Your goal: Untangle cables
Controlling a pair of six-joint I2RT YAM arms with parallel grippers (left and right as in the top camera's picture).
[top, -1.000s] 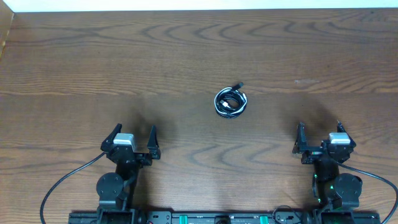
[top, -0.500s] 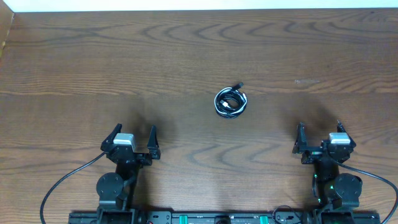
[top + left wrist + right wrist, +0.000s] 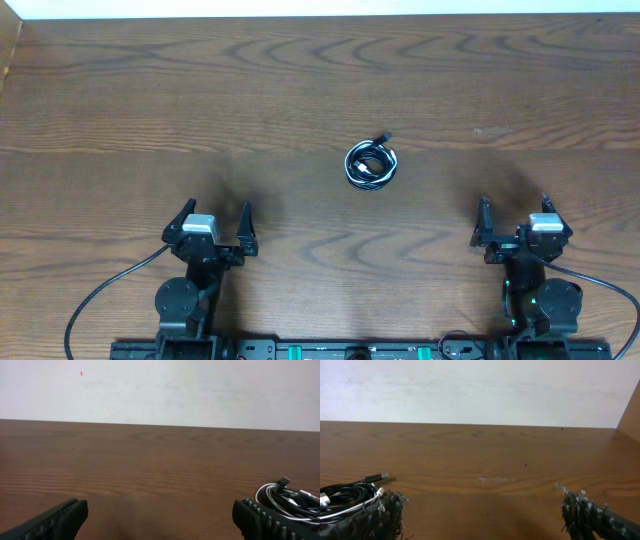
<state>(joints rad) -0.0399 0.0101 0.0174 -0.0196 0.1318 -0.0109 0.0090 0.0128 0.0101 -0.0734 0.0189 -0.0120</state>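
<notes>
Cables (image 3: 371, 165) coiled mid-table (image 3: 300, 100), ahead of and between both arms.

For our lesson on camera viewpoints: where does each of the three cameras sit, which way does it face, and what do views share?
Overhead: above the table, looking straight down; the left hand and right hand, both open, show at the bottom.
Left wrist: low behind the left hand, facing across the table to the wall; its fingers show.
Right wrist: same behind the right hand; its fingers show.
Shared: all three see the coiled cables.
</notes>
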